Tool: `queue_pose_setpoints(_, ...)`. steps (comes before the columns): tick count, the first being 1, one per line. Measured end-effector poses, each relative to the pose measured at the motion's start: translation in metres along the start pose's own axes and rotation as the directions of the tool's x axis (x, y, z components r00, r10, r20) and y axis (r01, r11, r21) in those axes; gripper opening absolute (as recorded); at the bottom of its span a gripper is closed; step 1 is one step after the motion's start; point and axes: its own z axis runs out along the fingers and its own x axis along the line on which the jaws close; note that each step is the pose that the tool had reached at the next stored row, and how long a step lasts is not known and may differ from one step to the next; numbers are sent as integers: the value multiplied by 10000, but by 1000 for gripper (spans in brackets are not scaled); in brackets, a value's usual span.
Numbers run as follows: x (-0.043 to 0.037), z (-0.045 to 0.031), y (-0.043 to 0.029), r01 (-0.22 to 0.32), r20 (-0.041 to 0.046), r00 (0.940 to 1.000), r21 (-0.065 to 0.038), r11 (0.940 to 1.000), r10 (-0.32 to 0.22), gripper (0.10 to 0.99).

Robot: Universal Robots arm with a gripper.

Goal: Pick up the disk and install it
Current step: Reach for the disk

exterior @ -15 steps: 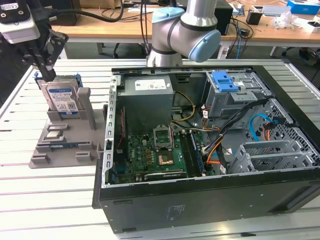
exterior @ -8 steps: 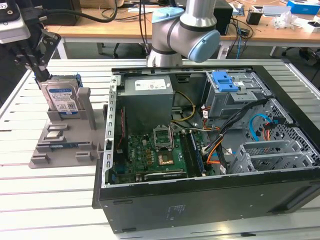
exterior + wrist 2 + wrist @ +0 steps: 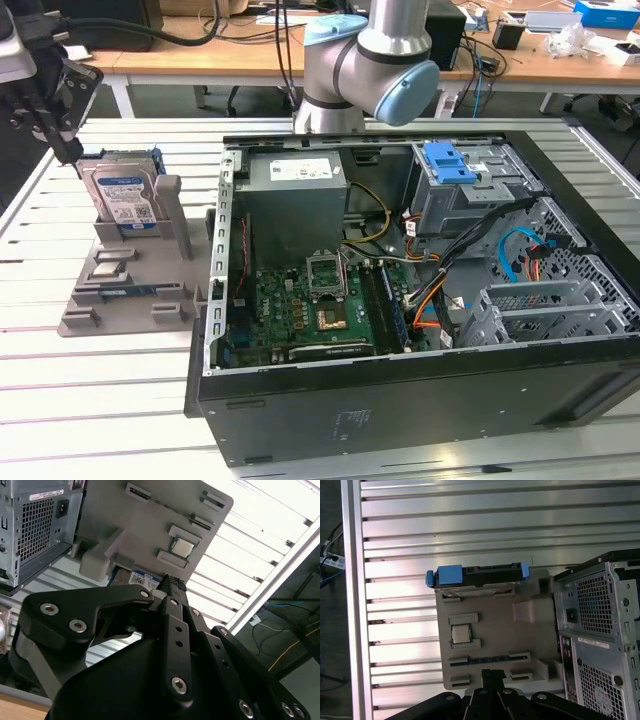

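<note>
Exterior view first, from its left to its right: we see the black gripper [image 3: 68, 152] hanging just above and beside the upper corner of the disk [image 3: 122, 195], not touching it. The disk stands upright on edge in a slot of the grey fixture [image 3: 130, 290], its white-and-blue label facing us; we can see printed lines and a code patch on it, but the print is too small to make out. The fixture lies on the slatted aluminium table [image 3: 100, 400], just beside the open computer case [image 3: 400, 420]. Inside the case we see the grey power supply [image 3: 295, 200] with a white sticker [image 3: 300, 172], the green motherboard [image 3: 300, 310] below it, and further right a blue latch [image 3: 448, 163] on the drive cage. Behind the case rises the robot arm [image 3: 370, 60]. In both wrist views the gripper [image 3: 492, 672] [image 3: 172, 581] has its jaws drawn together and holds nothing. In both wrist views the disk [image 3: 477, 575] [image 3: 140, 577] sits at one end of the fixture [image 3: 520, 635] [image 3: 150, 525], and a square silver chip [image 3: 460, 634] [image 3: 181, 547] rests in a recess near the middle.
</note>
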Motion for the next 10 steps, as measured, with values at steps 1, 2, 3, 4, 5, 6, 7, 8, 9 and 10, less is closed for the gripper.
queue_pose_setpoints(1,15,-1,-1,0,0,10000,0,10000,0,106)
queue_pose_setpoints(2,30,-1,-2,0,0,10000,0,10000,0,106)
queue_pose_setpoints(3,45,-1,-3,0,0,10000,0,10000,0,106)
queue_pose_setpoints(4,60,-2,-4,0,-1,10000,1,10000,0,106)
queue_pose_setpoints(5,75,-3,-6,1,-1,10000,1,10000,-1,106)
queue_pose_setpoints(6,97,-3,-7,1,-1,10000,0,10000,-1,106)
queue_pose_setpoints(7,113,-3,-8,1,0,10000,0,10000,-1,106)
queue_pose_setpoints(8,130,-4,-10,1,0,10000,0,10000,-1,106)
queue_pose_setpoints(9,145,-4,-11,1,0,10000,0,10000,-1,106)
queue_pose_setpoints(10,160,-4,-12,0,0,10000,0,10000,0,106)
